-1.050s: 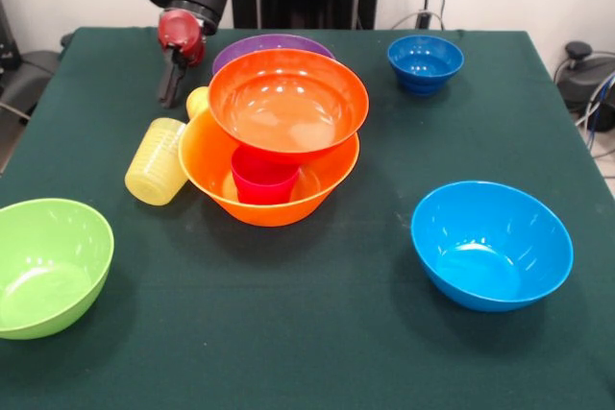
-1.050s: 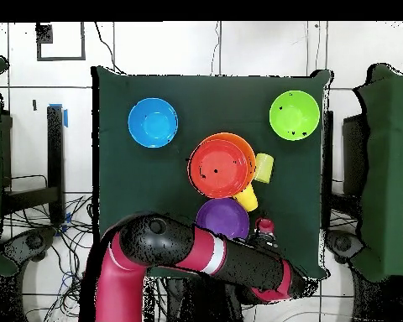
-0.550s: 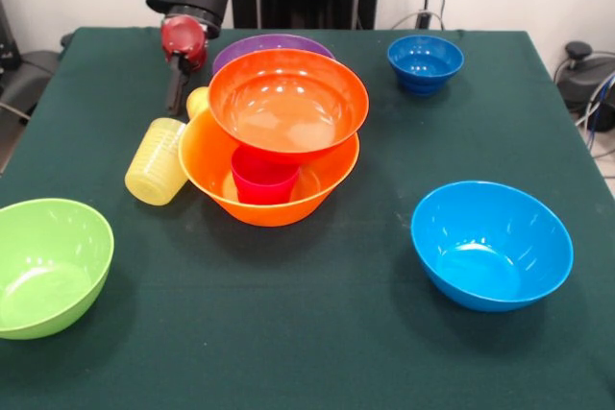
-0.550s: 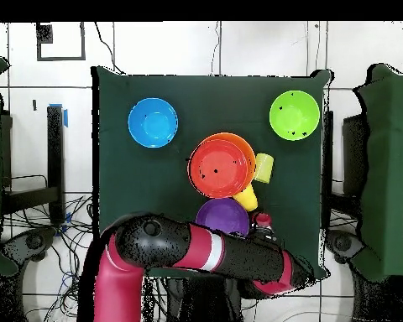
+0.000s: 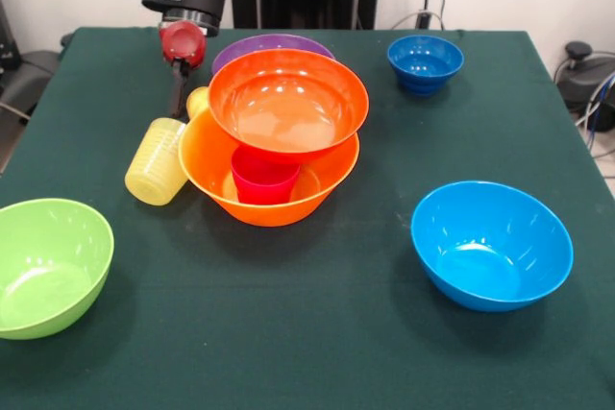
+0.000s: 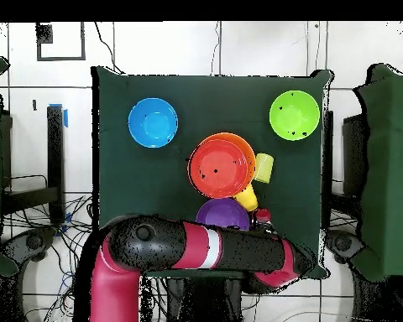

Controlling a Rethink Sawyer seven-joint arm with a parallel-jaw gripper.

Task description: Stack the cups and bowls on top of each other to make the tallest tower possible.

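The tower stands mid-table: a red-orange bowl (image 5: 288, 103) (image 6: 220, 168) rests on a red-pink cup (image 5: 264, 178) inside the large orange-yellow bowl (image 5: 216, 165). A purple bowl (image 5: 272, 44) (image 6: 224, 214) sits just behind it. An orange-yellow cup (image 5: 197, 101) (image 6: 247, 198) lies against the tower's side. Beside it, a ribbed pale yellow cup (image 5: 157, 160) (image 6: 264, 168) lies on its side. My gripper (image 5: 178, 93) (image 6: 262, 216) hangs right next to the orange-yellow cup, pointing down at the cloth.
A lime green bowl (image 5: 48, 266) (image 6: 295, 115), a light blue bowl (image 5: 492, 244) (image 6: 153, 122) and a small dark blue bowl (image 5: 425, 62) stand apart on the green cloth. In the overhead view my arm (image 6: 196, 247) covers the table's bottom edge.
My gripper has shifted slightly closer to the orange-yellow cup, and the arm has swung along the table edge. Bowls and cups have not moved.
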